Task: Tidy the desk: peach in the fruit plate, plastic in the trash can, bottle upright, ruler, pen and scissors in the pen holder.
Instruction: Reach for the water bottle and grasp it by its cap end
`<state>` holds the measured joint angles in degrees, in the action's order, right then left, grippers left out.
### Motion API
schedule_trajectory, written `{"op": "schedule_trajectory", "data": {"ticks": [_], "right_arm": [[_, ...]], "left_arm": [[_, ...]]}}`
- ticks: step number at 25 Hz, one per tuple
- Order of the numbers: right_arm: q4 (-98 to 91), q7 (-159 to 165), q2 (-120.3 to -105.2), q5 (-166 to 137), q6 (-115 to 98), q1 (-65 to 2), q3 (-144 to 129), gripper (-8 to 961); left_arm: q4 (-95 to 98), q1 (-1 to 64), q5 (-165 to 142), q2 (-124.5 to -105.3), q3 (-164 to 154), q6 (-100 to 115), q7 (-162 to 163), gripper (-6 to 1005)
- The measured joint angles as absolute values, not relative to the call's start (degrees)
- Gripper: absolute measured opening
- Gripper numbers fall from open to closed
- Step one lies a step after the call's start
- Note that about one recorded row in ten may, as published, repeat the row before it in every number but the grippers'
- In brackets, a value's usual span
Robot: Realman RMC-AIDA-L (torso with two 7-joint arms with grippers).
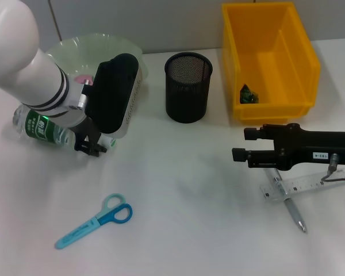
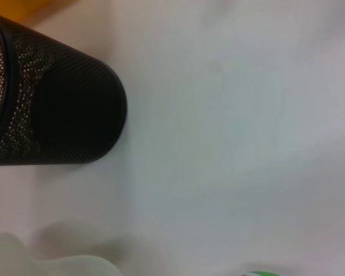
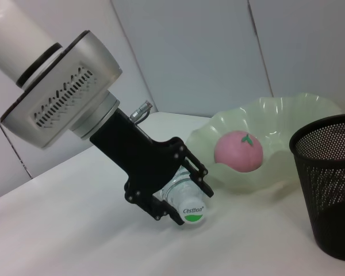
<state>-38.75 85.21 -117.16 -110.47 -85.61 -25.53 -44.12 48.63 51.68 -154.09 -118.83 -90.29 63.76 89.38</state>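
Observation:
The clear bottle (image 1: 37, 127) with a green label lies on its side at the left, and my left gripper (image 1: 94, 146) is shut around its neck. The right wrist view shows that left gripper (image 3: 179, 198) clamped just behind the white cap (image 3: 193, 212). A pink peach (image 3: 238, 150) rests in the pale green fruit plate (image 3: 299, 115). Blue scissors (image 1: 95, 220) lie near the front. The clear ruler (image 1: 293, 187) and the pen (image 1: 295, 215) lie crossed at the right, just below my open right gripper (image 1: 240, 144). The black mesh pen holder (image 1: 188, 86) stands at centre back.
A yellow bin (image 1: 270, 57) at the back right holds a small green piece of plastic (image 1: 248, 95). The fruit plate (image 1: 92, 43) sits behind my left arm. In the left wrist view the pen holder (image 2: 52, 98) is close by.

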Motion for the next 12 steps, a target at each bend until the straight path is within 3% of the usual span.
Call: {"op": "schedule_trajectory", "data": {"ticks": [3, 6, 12], "right_arm": [[-38.82, 85.25, -117.15, -110.42, -85.61, -25.58, -44.12, 754], [-38.82, 85.25, -117.12, -110.36, -85.61, -25.62, -44.12, 755], [-38.91, 85.25, -117.09, -110.31, -85.63, -25.7, -44.12, 755]], "left_arm": [[48.18, 51.79, -154.11, -118.83, -90.63, 63.22, 89.38, 710], [47.52, 51.97, -154.12, -118.92, -90.81, 62.89, 89.4, 540], [47.25, 52.19, -154.29, -119.0, -90.88, 62.61, 89.74, 541]]}}
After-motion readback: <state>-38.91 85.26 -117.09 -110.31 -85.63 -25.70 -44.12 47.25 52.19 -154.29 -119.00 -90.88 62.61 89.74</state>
